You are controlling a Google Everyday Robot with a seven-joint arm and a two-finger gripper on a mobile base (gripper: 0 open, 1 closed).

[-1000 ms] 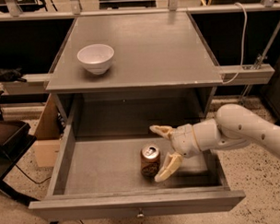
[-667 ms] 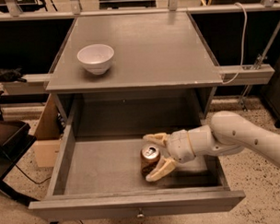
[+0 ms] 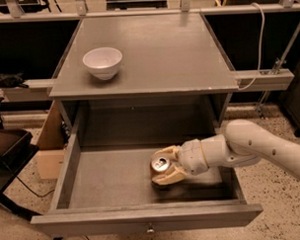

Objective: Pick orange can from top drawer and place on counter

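The orange can (image 3: 160, 164) stands upright on the floor of the open top drawer (image 3: 143, 218), right of its middle, with its silver top showing. My gripper (image 3: 164, 166) reaches in from the right. Its pale fingers (image 3: 168, 178) are around the can's far and near sides, still closing and not yet shut on the can. The lower part of the can is hidden by the near finger. The grey counter (image 3: 157, 47) lies above and behind the drawer.
A white bowl (image 3: 102, 62) sits on the counter's left side. A cardboard box (image 3: 49, 145) and a dark chair-like object (image 3: 8, 146) stand left of the cabinet. A white cable (image 3: 258, 44) hangs at the right. The drawer's small knob (image 3: 150, 229) faces front.
My gripper has moved left over the can and its fingers have drawn in from wide apart around the can's sides, still closing. The can has stayed in place.
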